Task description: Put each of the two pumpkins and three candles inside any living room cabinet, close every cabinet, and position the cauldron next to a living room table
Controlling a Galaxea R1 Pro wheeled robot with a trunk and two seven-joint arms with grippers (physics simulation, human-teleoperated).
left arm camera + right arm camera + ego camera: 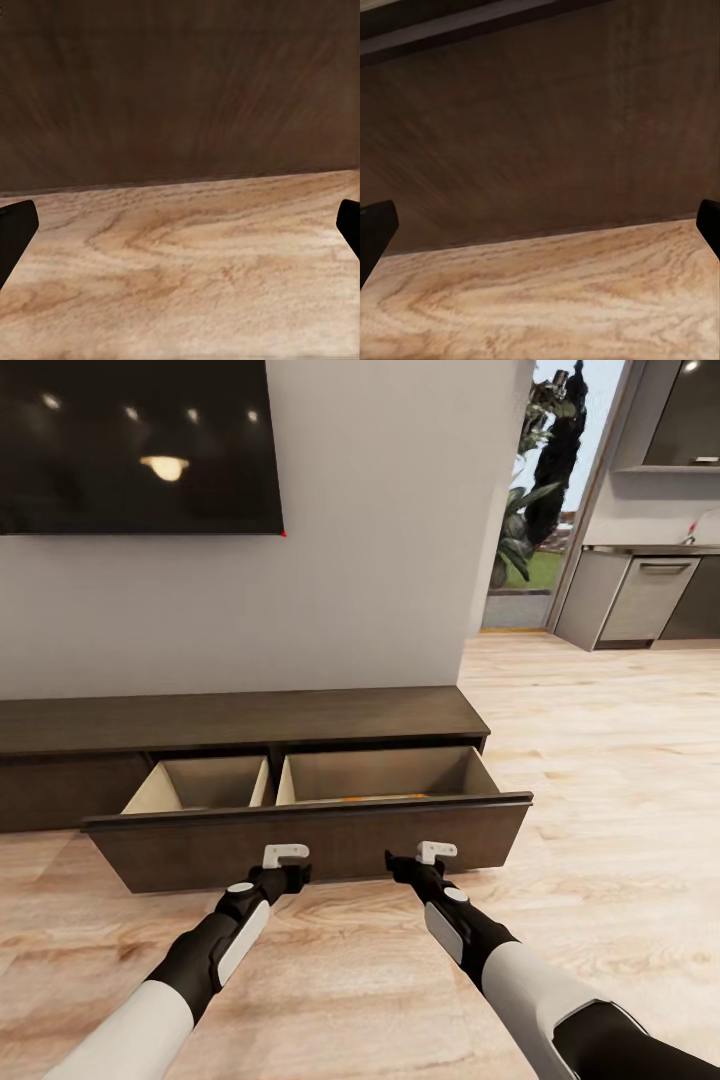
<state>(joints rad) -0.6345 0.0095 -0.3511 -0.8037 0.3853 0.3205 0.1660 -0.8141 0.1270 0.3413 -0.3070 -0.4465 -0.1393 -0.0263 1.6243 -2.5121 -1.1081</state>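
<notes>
1. The cabinet (240, 722) runs low along the grey wall, and its wide drawer (310, 845) is pulled right out over the wood floor (600, 760). The drawer has two compartments side by side, pale inside.
2. In the right-hand compartment there's a thin strip of orange (352, 797) peeking just over the front panel – could be a pumpkin, but too little shows to say for sure.
3. Both arms reach toward the drawer front. The left gripper (285, 854) and right gripper (436, 851) are still a clear gap short of the dark panel.
4. In the wrist views each gripper's fingers are spread wide – dark tips at the far edges of the frame, with nothing held between them, just the brown panel and floor ahead.
5. Further out: a black TV (140, 445) on the wall above, and a kitchen unit (640, 595) off to the right past a doorway.
</notes>
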